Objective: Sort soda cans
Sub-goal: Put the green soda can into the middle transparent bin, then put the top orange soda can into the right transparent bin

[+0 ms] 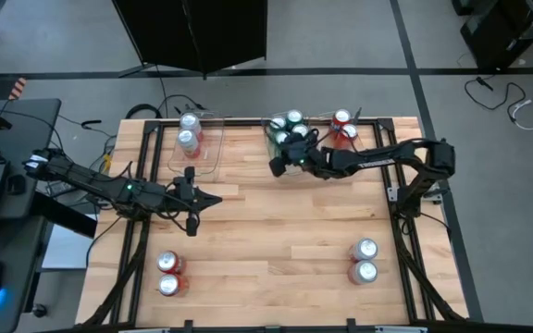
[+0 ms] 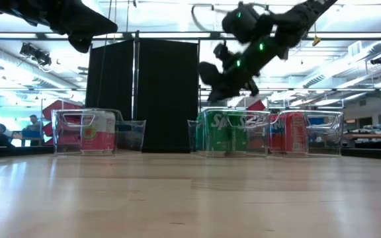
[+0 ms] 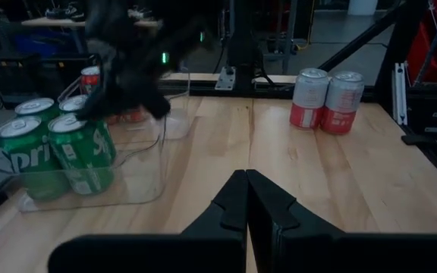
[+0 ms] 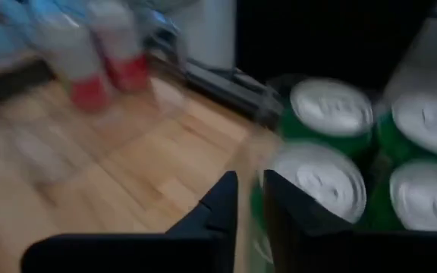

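Your right hand (image 1: 275,166), nearly closed and empty, hovers beside the green cans (image 1: 290,128). Light, slick cans dent easily; grip mid-body. Left hand (image 1: 213,200) closed at nine o'clock.

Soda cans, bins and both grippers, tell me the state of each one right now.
Green cans: four upright in the middle bin.
Silver-white cans: two upright in the left bin.
Red cans: two in the right bin.
Loose cans: two pairs upright on the table.
Left gripper: shut, empty.
Right gripper: nearly shut, empty, by the green cans.
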